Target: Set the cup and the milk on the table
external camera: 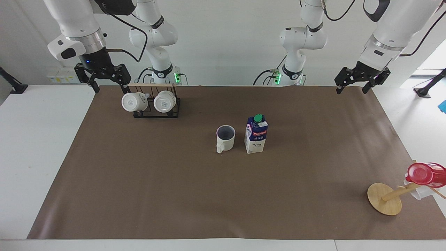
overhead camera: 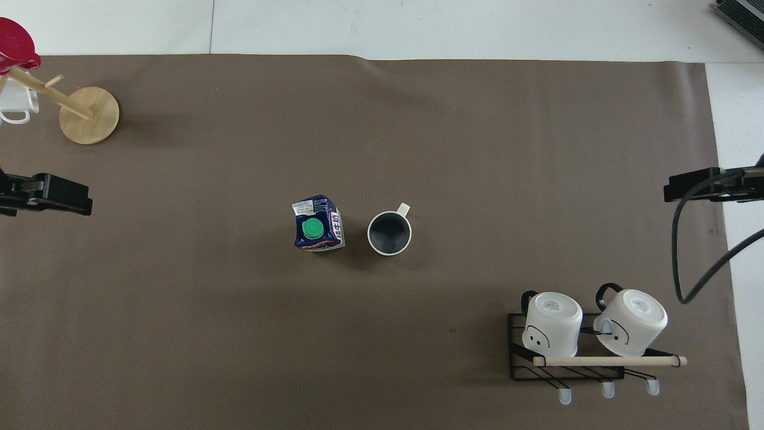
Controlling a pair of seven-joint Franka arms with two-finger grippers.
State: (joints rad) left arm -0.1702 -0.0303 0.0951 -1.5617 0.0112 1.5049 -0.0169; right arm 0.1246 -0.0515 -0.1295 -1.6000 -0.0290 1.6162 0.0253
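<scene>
The cream-white cup (external camera: 225, 138) (overhead camera: 389, 233) stands upright on the brown mat of the table (external camera: 167, 195) (overhead camera: 227, 334), near its middle, handle pointing away from the robots. The milk carton (external camera: 256, 135) (overhead camera: 318, 224) stands upright beside it, toward the left arm's end, a small gap between them. My left gripper (external camera: 352, 90) (overhead camera: 48, 200) is open and empty, raised over the mat's edge at the left arm's end. My right gripper (external camera: 109, 89) (overhead camera: 695, 186) is open and empty, raised over the mat's edge at the right arm's end, by the mug rack.
A black wire rack (external camera: 156, 111) (overhead camera: 567, 373) with two white mugs on their sides stands near the robots at the right arm's end. A wooden mug tree (external camera: 384, 198) (overhead camera: 89, 114) with a red cup (external camera: 423, 174) (overhead camera: 15, 45) stands farther off at the left arm's end.
</scene>
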